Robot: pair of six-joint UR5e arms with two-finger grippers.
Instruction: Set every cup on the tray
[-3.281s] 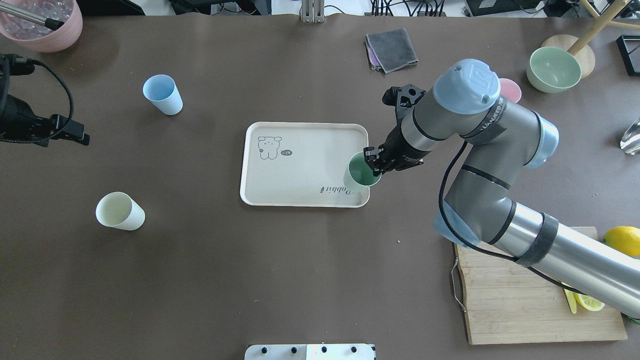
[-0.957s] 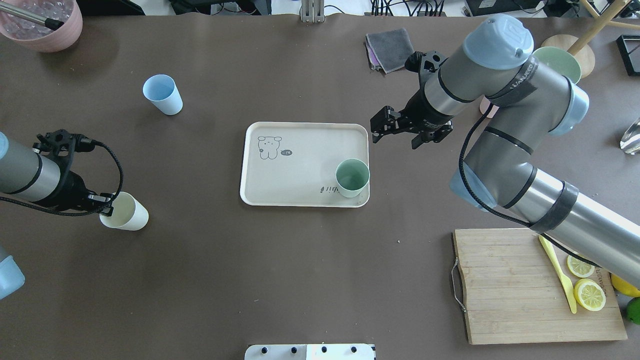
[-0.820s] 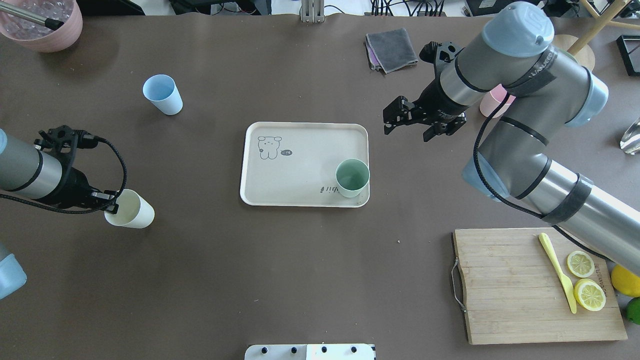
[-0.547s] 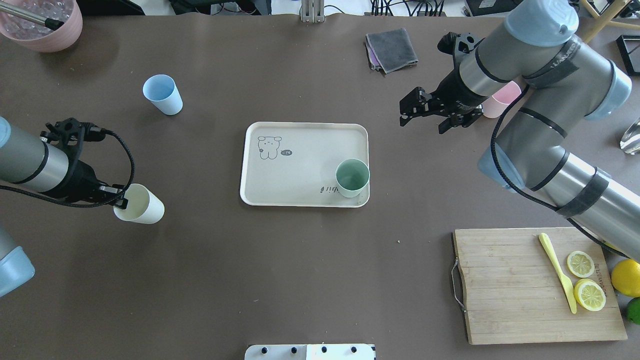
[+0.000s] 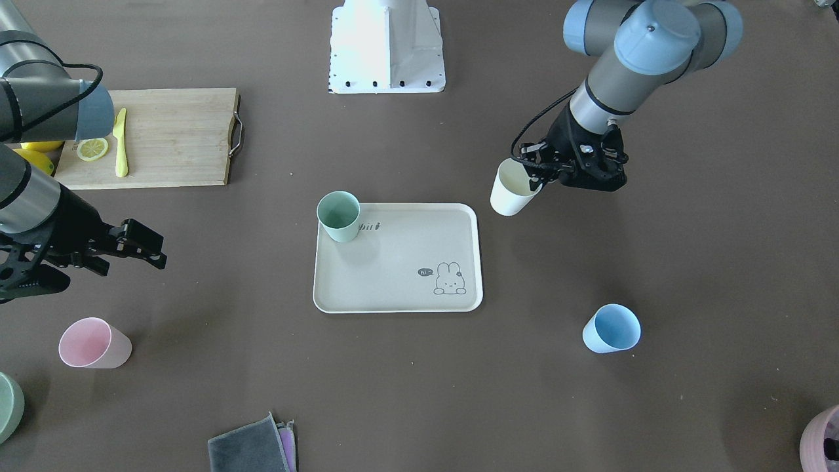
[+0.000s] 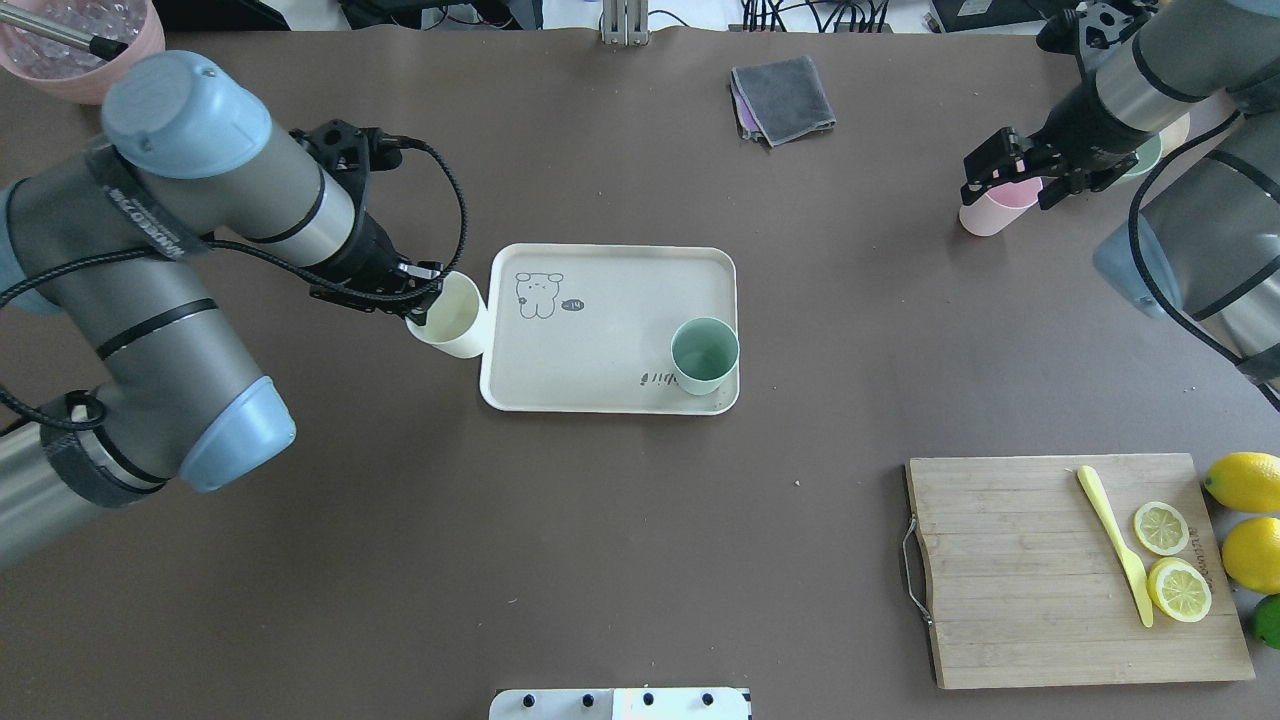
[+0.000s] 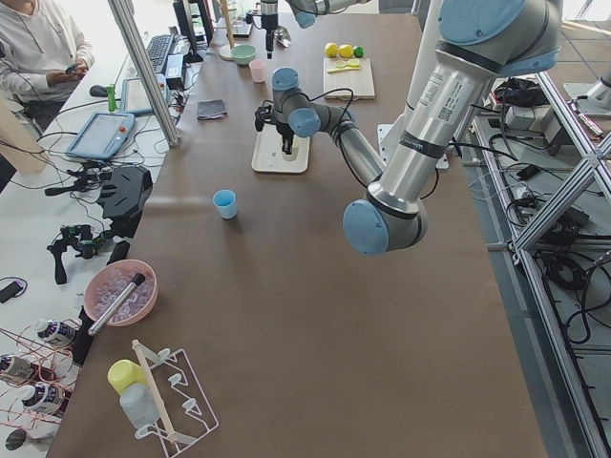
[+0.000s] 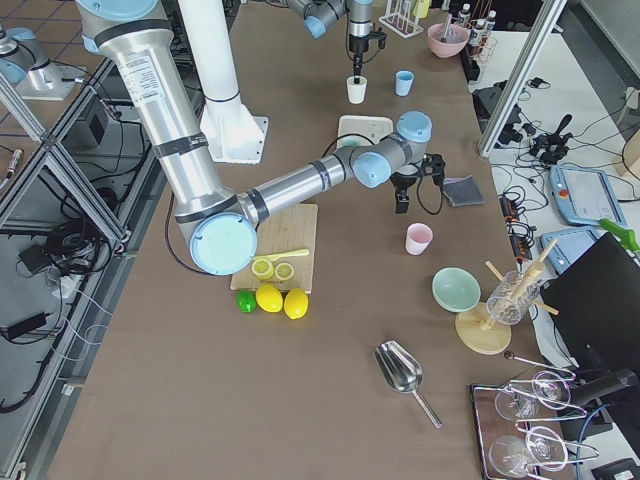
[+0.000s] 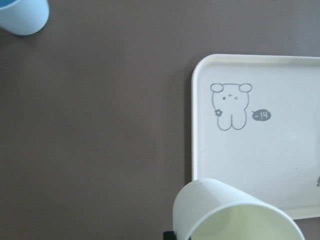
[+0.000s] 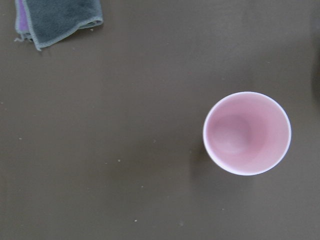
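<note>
The beige tray (image 6: 600,300) lies mid-table, with the mint green cup (image 6: 705,355) upright in its near right corner. My left gripper (image 6: 425,303) is shut on the rim of the cream-white cup (image 6: 452,320) and holds it tilted at the tray's left edge; the cup also shows in the left wrist view (image 9: 235,215). My right gripper (image 6: 1010,178) is open and empty, hovering over the pink cup (image 6: 988,212), which stands upright on the table (image 10: 246,132). The light blue cup (image 5: 611,328) stands alone, hidden behind my left arm in the overhead view.
A wooden cutting board (image 6: 1020,580) with lemon slices and a yellow knife sits at the near right. A folded grey cloth (image 6: 783,98) lies at the back. A pink bowl (image 6: 100,70) is at the back left, and a green bowl (image 5: 8,406) stands near the pink cup.
My right gripper let go of the mint green cup on the tray and moved right and back over the pink cup. My left gripper took the cream-white cup and carried it right to the tray's edge.
</note>
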